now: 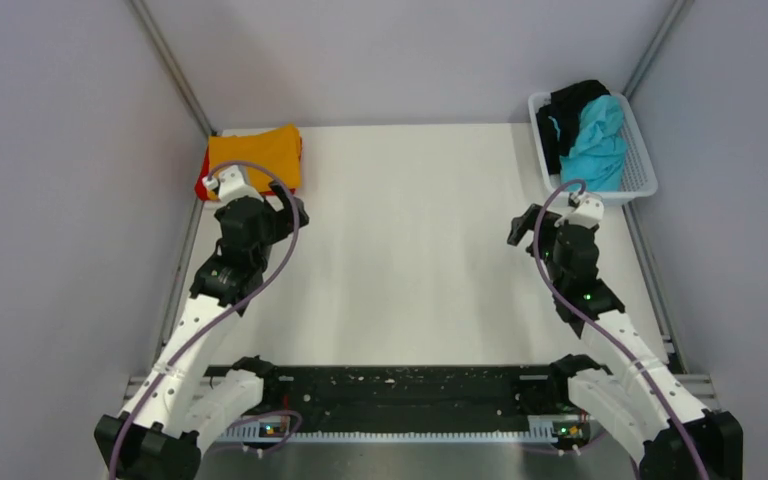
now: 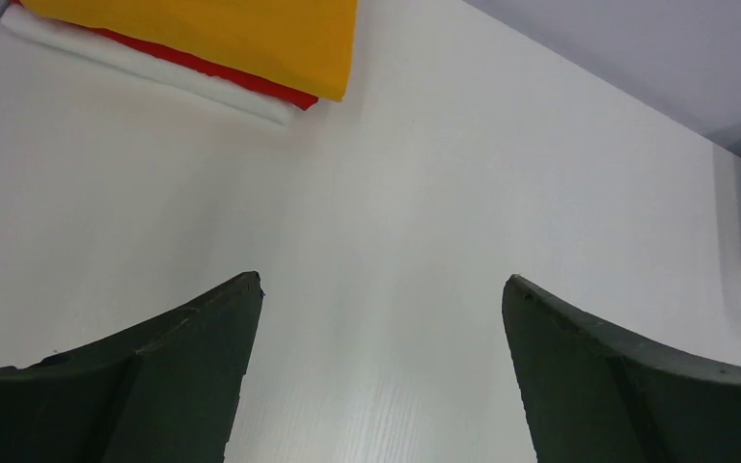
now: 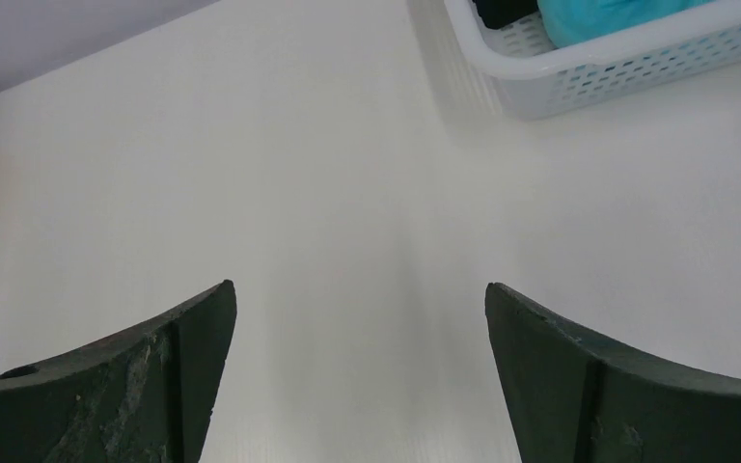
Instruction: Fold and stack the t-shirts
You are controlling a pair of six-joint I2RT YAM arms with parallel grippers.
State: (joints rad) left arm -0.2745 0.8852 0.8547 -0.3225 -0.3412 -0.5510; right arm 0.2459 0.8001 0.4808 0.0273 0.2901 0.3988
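Your left tool (image 1: 295, 211) hung over the table (image 1: 410, 290) in the upper left of the overhead view, just below and to the right of the folded pile. Its jaws stood wide apart and held nothing. Its own wrist view showed only bare white table between them.

The pile sat in the far left corner of the table. The orange shirt (image 1: 256, 155) lay on top, folded flat into a neat rectangle. The red shirt (image 1: 202, 186) lay under it, showing only as a thin edge along the left and lower sides of the orange one. In the left wrist view this pile filled the upper left corner, and a pale white layer showed beneath the red edge. I could not tell you what that layer was.

Your right tool (image 1: 520, 228) hung over the table on the right side of the overhead view, just below the basket (image 1: 646, 172). Its jaws were also spread wide, with nothing gripped and only table showing between them in the right wrist view.

The white mesh basket stood at the upper right of the table, against the right wall. Both unfolded shirts were inside it. The black shirt (image 1: 566, 112) was bunched toward the left and far end. The turquoise shirt (image 1: 598, 148) was crumpled beside it and filled the rest of the basket. The right wrist view caught the basket's near corner at the top right, with both colours just showing over its rim.

Neither tool touched any cloth.
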